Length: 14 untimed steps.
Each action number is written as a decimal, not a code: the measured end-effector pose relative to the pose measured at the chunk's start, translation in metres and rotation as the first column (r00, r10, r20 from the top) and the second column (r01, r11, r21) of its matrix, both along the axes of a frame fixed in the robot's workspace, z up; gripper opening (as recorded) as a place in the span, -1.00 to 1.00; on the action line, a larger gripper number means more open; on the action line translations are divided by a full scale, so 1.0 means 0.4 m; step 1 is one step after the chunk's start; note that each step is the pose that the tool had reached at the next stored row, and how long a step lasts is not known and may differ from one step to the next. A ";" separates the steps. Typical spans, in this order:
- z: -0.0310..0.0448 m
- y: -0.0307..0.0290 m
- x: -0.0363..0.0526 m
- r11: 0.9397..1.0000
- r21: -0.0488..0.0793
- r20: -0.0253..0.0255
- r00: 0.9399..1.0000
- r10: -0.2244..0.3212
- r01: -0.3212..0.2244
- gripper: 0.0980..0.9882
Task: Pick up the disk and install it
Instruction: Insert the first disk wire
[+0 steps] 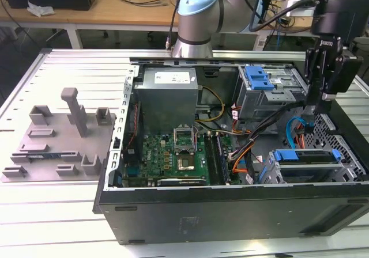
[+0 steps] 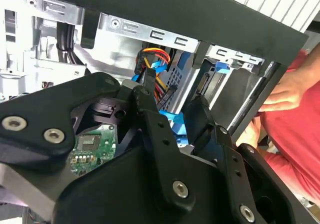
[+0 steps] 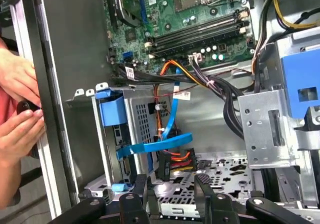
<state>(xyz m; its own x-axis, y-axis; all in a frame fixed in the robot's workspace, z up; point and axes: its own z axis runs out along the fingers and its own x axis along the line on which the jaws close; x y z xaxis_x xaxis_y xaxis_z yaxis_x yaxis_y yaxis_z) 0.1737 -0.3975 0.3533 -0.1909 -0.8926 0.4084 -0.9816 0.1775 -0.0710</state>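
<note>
Hovering empty, its two fingers spread apart, the pincer hangs over the drive corner of the open computer case, with the disk just below it.

In the exterior view the disk sits low in a drive cage against the case's near wall, toward that view's right. Its blue rail is uppermost and its long axis runs along that wall. It lies downward and a little nearward from the pincer, not touching it, and I cannot tell whether it is fully seated. In the first wrist view a blue flat cable and an orange-and-red wire bundle cross the gap ahead of the fingers, probably the likeliest snags. The grey cage with a blue tab stands further back. A person's hands hold a dark object beyond the case wall.
</note>
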 end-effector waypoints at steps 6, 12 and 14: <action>-0.001 0.005 0.000 0.995 -0.099 -0.006 1.000 -0.001 0.001 -0.08; -0.014 0.011 -0.008 0.994 -0.108 0.005 0.999 -0.036 0.036 -0.08; -0.023 0.024 -0.012 0.994 -0.108 0.005 0.999 -0.036 0.036 -0.08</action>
<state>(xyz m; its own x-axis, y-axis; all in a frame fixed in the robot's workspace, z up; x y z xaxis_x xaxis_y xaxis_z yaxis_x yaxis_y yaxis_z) 0.1691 -0.3877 0.3442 -0.2236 -0.8360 0.5012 -0.9744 0.2039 -0.0946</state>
